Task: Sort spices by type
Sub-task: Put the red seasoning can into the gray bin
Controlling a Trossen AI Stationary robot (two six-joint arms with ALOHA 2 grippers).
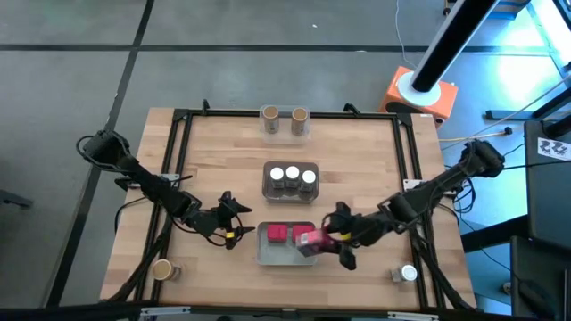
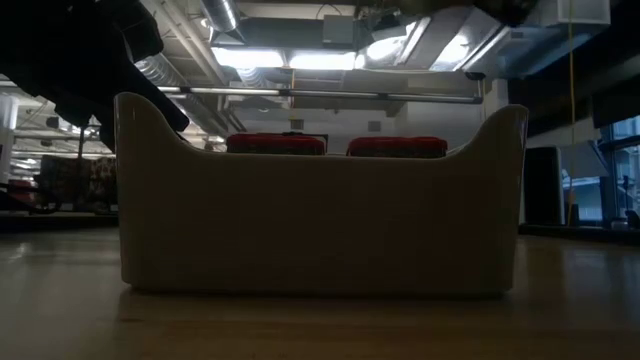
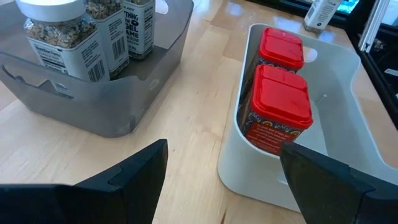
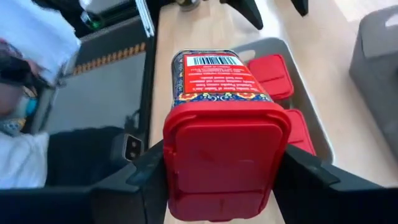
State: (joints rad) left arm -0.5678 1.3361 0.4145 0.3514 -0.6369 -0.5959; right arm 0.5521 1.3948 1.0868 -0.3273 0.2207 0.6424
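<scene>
A red box (image 4: 222, 143) sits clamped in the right gripper (image 1: 332, 239), above the white tray (image 1: 266, 257). At the tray's nine o'clock, the left gripper (image 1: 230, 220) is spread wide and empty.

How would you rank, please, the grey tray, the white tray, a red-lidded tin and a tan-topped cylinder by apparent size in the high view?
1. White tray, largest, slightly.
2. Grey tray, close behind; the gap is small.
3. Red-lidded tin inside the white tray.
4. Tan-topped cylinder at the far edge, near the tin's size; unsure between these two.
</scene>
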